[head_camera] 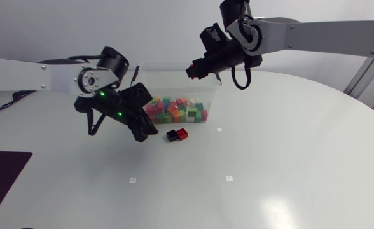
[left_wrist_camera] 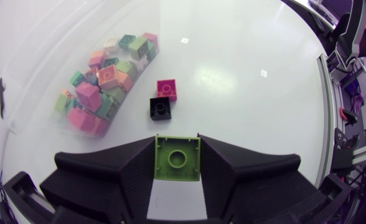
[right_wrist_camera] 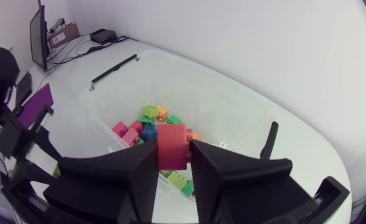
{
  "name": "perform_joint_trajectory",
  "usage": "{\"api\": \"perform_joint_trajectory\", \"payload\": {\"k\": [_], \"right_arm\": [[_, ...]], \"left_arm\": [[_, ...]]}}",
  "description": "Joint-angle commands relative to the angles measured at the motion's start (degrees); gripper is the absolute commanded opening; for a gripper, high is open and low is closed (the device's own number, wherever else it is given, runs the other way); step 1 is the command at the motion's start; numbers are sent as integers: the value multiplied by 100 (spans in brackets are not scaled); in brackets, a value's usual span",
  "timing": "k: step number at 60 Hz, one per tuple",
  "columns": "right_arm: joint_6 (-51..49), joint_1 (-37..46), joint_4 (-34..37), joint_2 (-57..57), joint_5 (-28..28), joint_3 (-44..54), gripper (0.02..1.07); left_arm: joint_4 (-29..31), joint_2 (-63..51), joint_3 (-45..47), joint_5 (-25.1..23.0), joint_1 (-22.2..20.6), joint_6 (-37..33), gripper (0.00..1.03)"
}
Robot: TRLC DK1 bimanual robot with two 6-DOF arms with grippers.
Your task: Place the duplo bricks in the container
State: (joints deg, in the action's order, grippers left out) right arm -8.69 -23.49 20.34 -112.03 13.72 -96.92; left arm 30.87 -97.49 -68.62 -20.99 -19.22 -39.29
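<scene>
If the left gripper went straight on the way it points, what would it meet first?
Likely the black brick on the table, straight ahead of the green brick the left gripper holds; the loose red brick lies beyond. Depth is unclear.

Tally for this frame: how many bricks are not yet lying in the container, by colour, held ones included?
Green brick: 1, in the left claw.
Red brick: 2, one in the right claw, one on the table.
Black brick: 1, beside it on the table.
Total: 4.
</scene>
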Motion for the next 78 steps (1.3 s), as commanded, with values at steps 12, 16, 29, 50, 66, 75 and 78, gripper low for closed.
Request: {"api": "perform_joint_trajectory", "payload": {"k": [12, 16, 29, 50, 66, 75, 78], "right_arm": [[139, -25, 40, -619, -159, -591, 45], [122, -42, 58, -662, -264, -617, 63], [69, -68, 76, -601, -484, -608, 92], [-45, -77, -214, 691, -545, 710, 92], [-133, -104, -417, 1561, -519, 1923, 92], [-177, -218, -610, 1886, -501, 2617, 92], [-177, -271, -628, 1948, -510, 2767, 92]], "left_arm": [[411, 732, -319, -335, 244, 26, 17], [411, 802, -433, -449, 288, 158, 18], [367, 899, -697, -678, 428, 440, 18], [-468, 459, -1391, -836, 718, 1433, 19], [-688, -182, -2050, -854, 665, 1793, 19], [-705, -710, -2604, -854, 657, 1899, 19], [-705, -877, -2762, -854, 657, 1907, 19]]}}
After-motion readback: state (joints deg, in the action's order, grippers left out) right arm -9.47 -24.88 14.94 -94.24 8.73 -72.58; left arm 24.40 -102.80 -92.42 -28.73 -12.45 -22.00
